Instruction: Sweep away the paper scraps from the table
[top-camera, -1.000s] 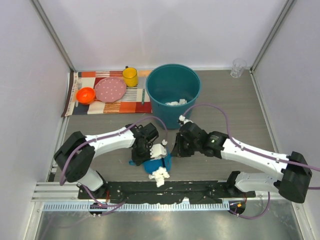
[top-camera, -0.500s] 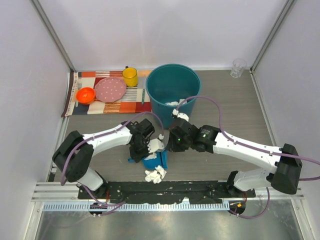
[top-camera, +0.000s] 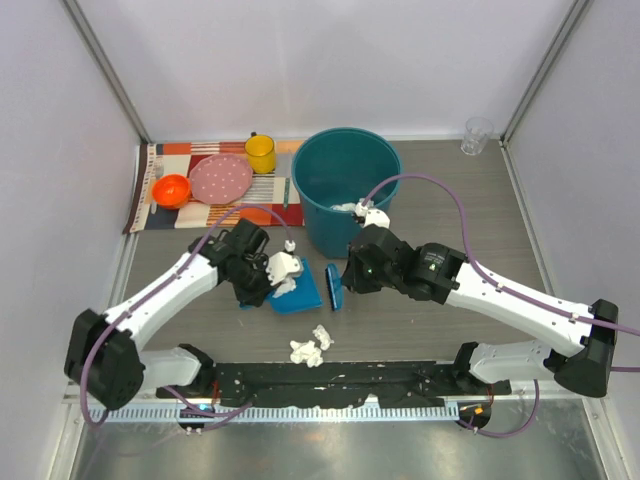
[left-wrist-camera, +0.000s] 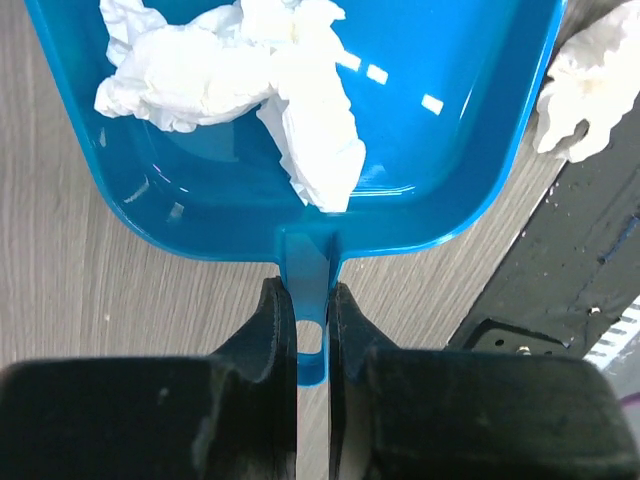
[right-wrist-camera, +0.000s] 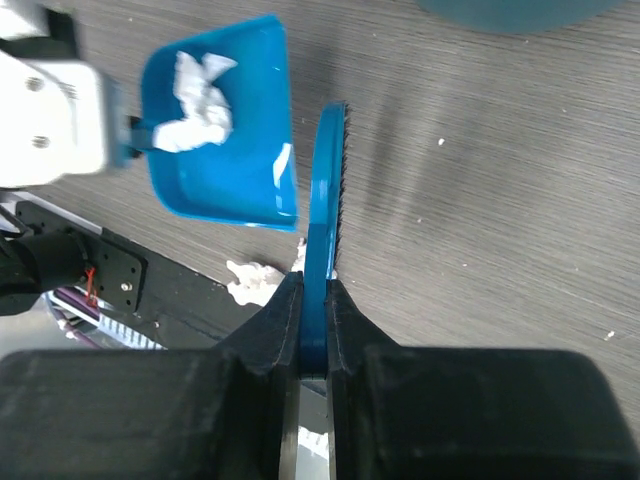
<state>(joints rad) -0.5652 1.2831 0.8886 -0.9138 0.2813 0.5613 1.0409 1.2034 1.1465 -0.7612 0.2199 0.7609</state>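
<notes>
Dark wood-grain table (top-camera: 480, 200) runs from the metal rail at the near edge back to the white walls. A teal bucket (top-camera: 345, 190) stands at mid-depth with some white paper already inside. Just in front of the bucket is the blue dustpan (left-wrist-camera: 300, 150), and the left gripper (left-wrist-camera: 310, 305) is pressed together on its thin handle. Whether the pan rests on the wood or hangs just above it I cannot tell. Just to its right, the right gripper (right-wrist-camera: 312, 295) pinches the blue brush (right-wrist-camera: 326, 190) edge-on. Of the paper scraps (top-camera: 312, 346), about 2 small wads lie on the bare wood by the black base plate, apart from the pan, and 1 larger wad (left-wrist-camera: 230, 70) sits inside the pan

The step in hand looks like emptying the loaded pan into the bucket. To do it well, keep the handle end low so the wad stays against the back wall. Lift the mouth clear of the rim and tip only once it is over the opening. The brush should stay aside, or follow to nudge the paper out. For the 2 wads by the plate, lay the pan's lip flat on the wood and use short strokes toward it, since light paper may skip past or slide onto the plate
</notes>
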